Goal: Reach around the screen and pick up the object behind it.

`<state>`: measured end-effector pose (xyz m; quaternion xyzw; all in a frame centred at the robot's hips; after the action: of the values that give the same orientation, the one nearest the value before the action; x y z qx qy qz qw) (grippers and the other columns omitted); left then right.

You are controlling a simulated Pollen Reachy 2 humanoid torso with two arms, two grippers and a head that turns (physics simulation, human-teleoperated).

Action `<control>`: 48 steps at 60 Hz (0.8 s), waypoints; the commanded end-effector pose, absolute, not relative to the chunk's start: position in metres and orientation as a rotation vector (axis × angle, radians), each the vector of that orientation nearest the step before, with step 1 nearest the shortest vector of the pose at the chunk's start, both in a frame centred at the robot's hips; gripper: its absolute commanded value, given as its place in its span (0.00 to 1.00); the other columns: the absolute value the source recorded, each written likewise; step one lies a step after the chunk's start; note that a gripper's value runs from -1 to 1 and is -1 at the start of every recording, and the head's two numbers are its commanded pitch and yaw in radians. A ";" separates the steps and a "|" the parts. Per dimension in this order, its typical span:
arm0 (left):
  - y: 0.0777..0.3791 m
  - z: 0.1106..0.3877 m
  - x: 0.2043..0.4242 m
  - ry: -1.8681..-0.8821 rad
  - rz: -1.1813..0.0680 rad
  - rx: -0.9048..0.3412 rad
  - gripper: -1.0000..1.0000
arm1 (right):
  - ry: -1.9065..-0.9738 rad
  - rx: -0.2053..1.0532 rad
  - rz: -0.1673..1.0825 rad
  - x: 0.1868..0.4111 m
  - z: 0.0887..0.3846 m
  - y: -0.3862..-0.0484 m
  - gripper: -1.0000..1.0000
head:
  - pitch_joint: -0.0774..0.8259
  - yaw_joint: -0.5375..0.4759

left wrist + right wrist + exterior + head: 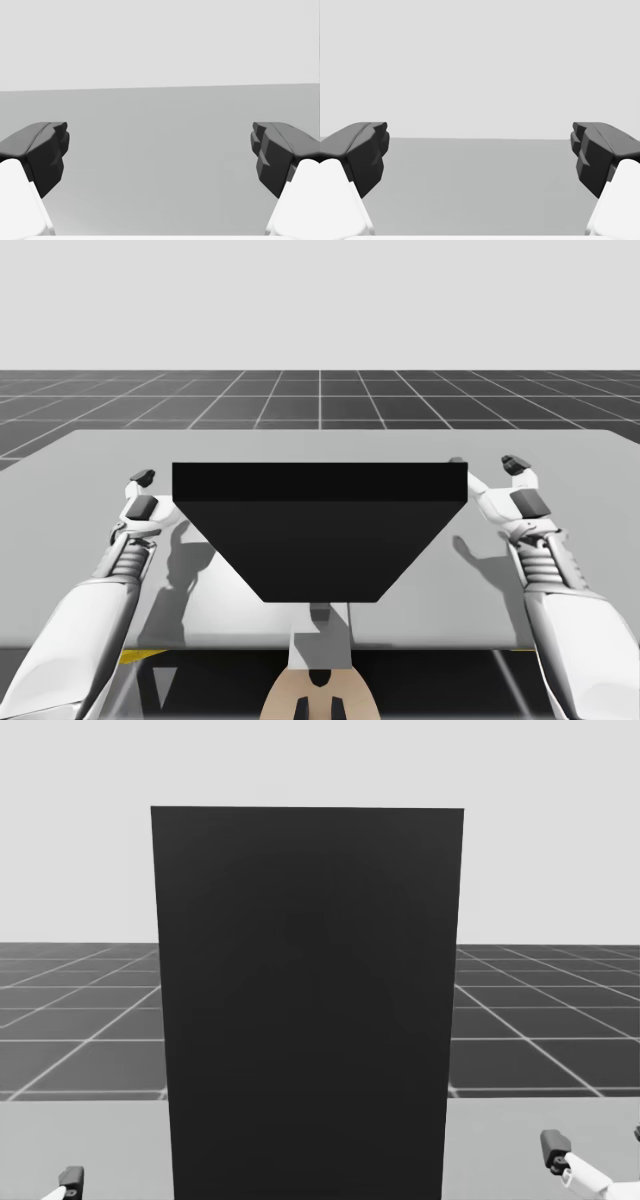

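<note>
1. Screen [320,530]: a black flat panel standing upright at the middle of the grey table [90,455], its base close to the table's near edge. In the head view the screen [310,1010] fills the centre from the table up past the horizon.
2. Object: the screen hides the space on its far side, so the object's place cannot be told.
3. Left gripper [160,481]: just beside the screen's left edge, above the table. Seen from the left wrist, the left gripper [160,155] has its jaws spread wide with nothing between them; bare table [160,190] lies ahead.
4. Right gripper [485,465]: just beside the screen's right edge, level with its partner. In the right wrist view the right gripper [480,155] also has its jaws spread wide and holds nothing, with table [480,200] ahead.
5. Head view: the right gripper [597,1145] rises at the near right, apart from the screen.
6. Floor [320,400]: dark, gridded, beyond the table's far edge.
</note>
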<state>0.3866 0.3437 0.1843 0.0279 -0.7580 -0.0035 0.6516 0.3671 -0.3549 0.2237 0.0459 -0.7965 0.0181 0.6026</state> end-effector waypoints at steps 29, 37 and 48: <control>0.318 0.172 0.365 -1.566 -0.427 -0.299 0.00 | -1.690 0.369 0.331 0.368 0.180 -0.325 0.00 | 0.12 0.50; 0.298 0.169 0.353 -1.548 -0.589 -0.389 0.00 | -1.655 0.456 0.427 0.363 0.169 -0.310 0.00 | 0.13 0.50; 0.282 0.166 0.342 -1.536 -0.711 -0.446 0.00 | -1.656 0.559 0.542 0.352 0.164 -0.290 0.00 | 0.14 0.50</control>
<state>0.3511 0.2953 0.1681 -0.1704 -0.6858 -0.2639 0.6566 0.3588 -0.3050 0.1701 0.2076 -0.7270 0.1975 0.6240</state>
